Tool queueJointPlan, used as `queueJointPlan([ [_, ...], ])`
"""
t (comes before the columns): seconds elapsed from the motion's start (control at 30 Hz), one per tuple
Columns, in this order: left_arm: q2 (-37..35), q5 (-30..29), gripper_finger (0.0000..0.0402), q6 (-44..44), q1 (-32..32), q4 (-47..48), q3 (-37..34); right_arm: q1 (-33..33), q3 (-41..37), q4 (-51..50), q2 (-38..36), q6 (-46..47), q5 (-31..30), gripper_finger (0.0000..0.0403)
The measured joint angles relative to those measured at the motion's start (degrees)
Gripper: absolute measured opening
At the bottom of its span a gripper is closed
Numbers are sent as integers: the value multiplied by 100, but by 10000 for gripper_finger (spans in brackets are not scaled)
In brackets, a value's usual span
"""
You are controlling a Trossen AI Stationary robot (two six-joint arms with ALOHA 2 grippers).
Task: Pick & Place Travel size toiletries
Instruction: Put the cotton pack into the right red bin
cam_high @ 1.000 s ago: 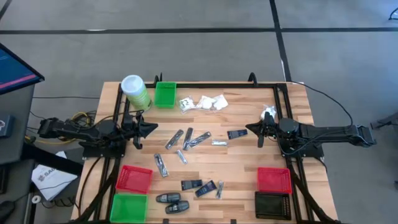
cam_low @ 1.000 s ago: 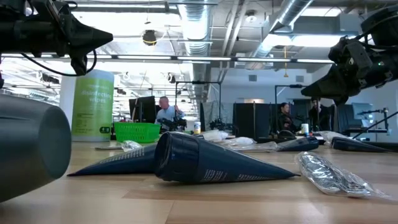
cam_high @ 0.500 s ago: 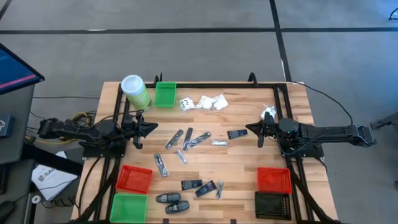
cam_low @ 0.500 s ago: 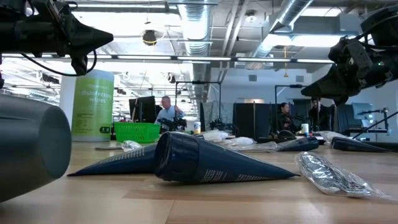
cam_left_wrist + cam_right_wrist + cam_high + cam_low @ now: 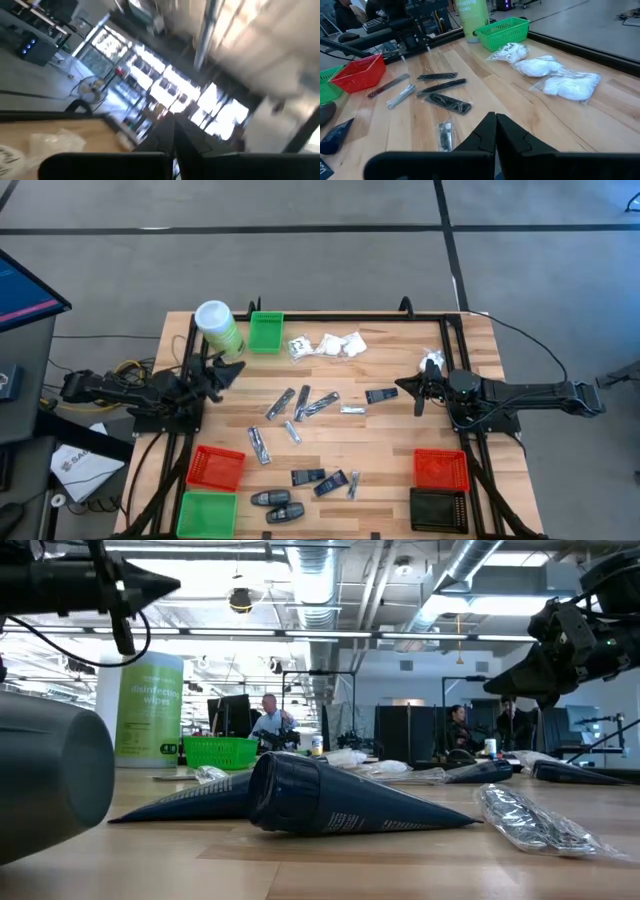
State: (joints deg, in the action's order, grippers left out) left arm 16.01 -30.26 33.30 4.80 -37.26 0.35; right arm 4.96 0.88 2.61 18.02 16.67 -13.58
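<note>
Five bins (image 5: pixel 266 332), one canister (image 5: pixel 216 323), three white sachets (image 5: pixel 328 345), two arms

Colours on the table, high view
Table (image 5: pixel 390 442) pale wood, striped planks. Bins: green (image 5: pixel 265 332) upper left, red (image 5: pixel 215 467) and green (image 5: pixel 206 513) lower left, red (image 5: pixel 441 469) and black (image 5: pixel 438 509) lower right. White sachets (image 5: pixel 340 345) top centre; dark blue-black packets (image 5: pixel 308 477) bottom centre.

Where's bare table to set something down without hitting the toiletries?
Bare wood lies between the white sachets and the right gripper, and between the loose packets and the right red bin. The table's middle, around the silvery packets, is crowded.
</note>
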Motion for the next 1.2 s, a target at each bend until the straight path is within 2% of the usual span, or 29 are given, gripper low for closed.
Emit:
queueJointPlan([
  [0.1, 2, -148, 2, 203, -2, -378, -1, -63, 0, 9, 2, 663, 3, 0],
  [0.27, 1, -758, 2, 234, -2, -829, -1, -156, 0, 353, 0, 2947, 5, 0],
  [0.47, 2, -1093, 2, 1208, -2, -925, -1, -92, -1, 871, 2, 4430, 6, 0],
  [0.63, 35, -747, 2, 1581, 0, -1160, 1, -62, -1, 2159, 2, 4406, -60, 0],
  [0.83, 332, -69, 2, 1275, 0, -1437, 312, -63, -1, 4081, -1, 3824, -339, 0],
  [1.0, 999, 501, 2, 783, 0, -1436, 1003, -67, 1, 5311, 0, 3167, -315, 0],
  [1.2, 2005, 528, 2, 445, 0, -1437, 1727, -64, 63, 6069, 0, 2940, -319, 0],
])
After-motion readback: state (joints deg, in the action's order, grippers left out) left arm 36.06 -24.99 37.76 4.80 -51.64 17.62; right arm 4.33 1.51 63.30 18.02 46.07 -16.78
